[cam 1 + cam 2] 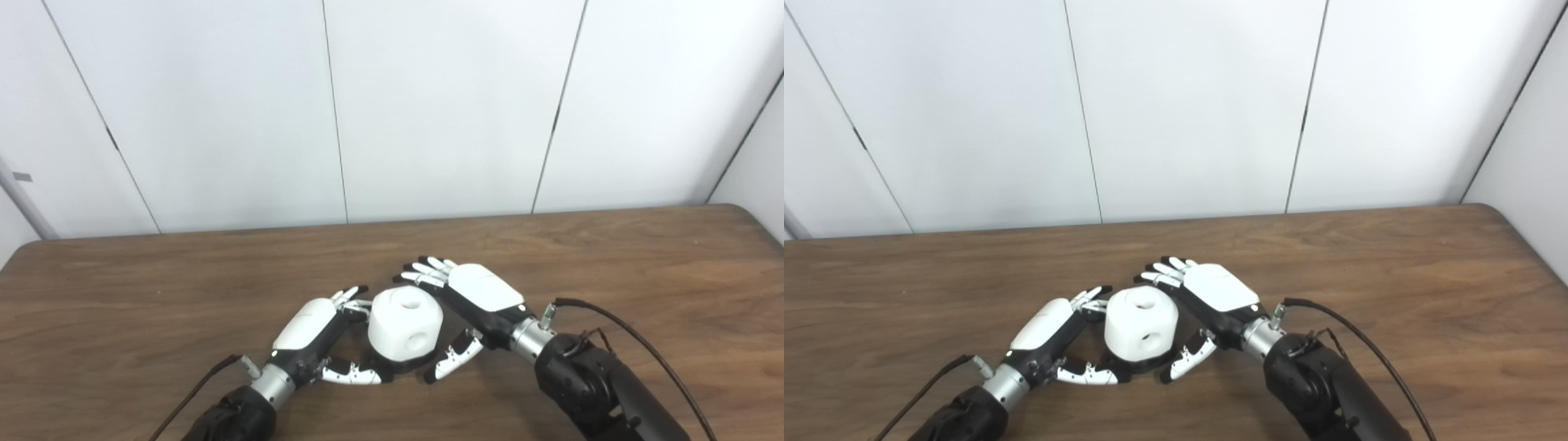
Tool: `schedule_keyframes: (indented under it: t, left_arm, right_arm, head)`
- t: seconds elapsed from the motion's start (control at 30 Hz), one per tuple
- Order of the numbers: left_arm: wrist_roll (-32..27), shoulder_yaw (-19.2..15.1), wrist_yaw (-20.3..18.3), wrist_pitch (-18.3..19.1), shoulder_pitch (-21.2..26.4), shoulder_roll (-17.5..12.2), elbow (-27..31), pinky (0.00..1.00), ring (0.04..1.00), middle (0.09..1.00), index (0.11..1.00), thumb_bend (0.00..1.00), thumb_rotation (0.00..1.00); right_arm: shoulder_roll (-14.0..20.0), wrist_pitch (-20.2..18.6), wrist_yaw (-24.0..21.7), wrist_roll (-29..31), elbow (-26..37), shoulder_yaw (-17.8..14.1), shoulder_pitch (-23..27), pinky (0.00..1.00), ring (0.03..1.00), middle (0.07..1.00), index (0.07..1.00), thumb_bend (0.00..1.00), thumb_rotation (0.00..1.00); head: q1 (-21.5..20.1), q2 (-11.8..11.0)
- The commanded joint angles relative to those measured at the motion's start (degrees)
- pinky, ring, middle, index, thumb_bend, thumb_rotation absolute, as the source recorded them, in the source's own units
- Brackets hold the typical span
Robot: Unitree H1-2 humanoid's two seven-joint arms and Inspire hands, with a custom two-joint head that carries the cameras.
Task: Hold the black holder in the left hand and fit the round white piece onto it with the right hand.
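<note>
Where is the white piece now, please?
The white piece sits on the black holder at the near middle of the table, between the left hand and the right hand.

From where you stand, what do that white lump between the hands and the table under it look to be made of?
The round white piece looks like matte plastic, perhaps printed: even, dull white, with round holes in its top and side. The table looks like wood or a wood-grain laminate, brown with streaky grain and a soft sheen; which one, I cannot tell.
</note>
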State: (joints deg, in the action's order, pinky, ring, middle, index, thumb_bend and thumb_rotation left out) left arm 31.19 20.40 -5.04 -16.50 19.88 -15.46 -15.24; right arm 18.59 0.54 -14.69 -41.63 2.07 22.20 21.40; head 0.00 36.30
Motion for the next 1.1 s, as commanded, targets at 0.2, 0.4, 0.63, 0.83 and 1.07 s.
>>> schedule_keyframes:
  t: [0.2,0.4,0.63,0.83,1.07]
  left_arm:
    - [0.3,0.4,-1.0,-0.4,1.3,0.1,0.6,1.0,0.979,0.802,0.482,0.52,0.05]
    - [0.7,0.6,-0.5,-0.8,1.7,0.4,-0.6,1.0,0.975,0.796,0.482,0.52,0.05]
    - [0.7,0.8,-0.4,-1.1,2.4,0.7,-1.6,1.0,0.98,0.793,0.482,0.52,0.05]
    - [0.5,0.4,-0.1,-1.3,2.6,1.1,-2.2,1.0,0.981,0.79,0.482,0.52,0.05]
    - [0.8,0.1,-0.1,-0.4,2.3,1.3,-1.1,1.0,0.981,0.788,0.482,0.52,0.05]
  right_arm:
    - [-0.4,2.9,2.1,1.3,1.5,-1.3,1.1,1.0,1.0,0.952,0.843,0.9,0.3]
    - [-0.5,6.9,5.3,2.1,2.2,-2.6,1.0,1.0,1.0,0.945,0.808,0.87,0.28]
    - [-0.7,10.9,7.3,2.9,3.8,-3.5,1.3,1.0,1.0,0.958,0.806,0.82,0.3]
    - [-0.3,10.3,5.9,1.4,6.3,-3.5,2.0,1.0,1.0,0.968,0.829,0.89,0.29]
    - [3.6,4.1,-4.1,3.2,10.7,-4.8,0.7,1.0,1.0,1.0,0.953,0.99,0.22]
  head:
    - [-0.3,-0.1]
    - [-0.6,-0.1]
    - [-0.8,-0.4]
    - [-1.0,-0.4]
    - [-0.5,-0.4]
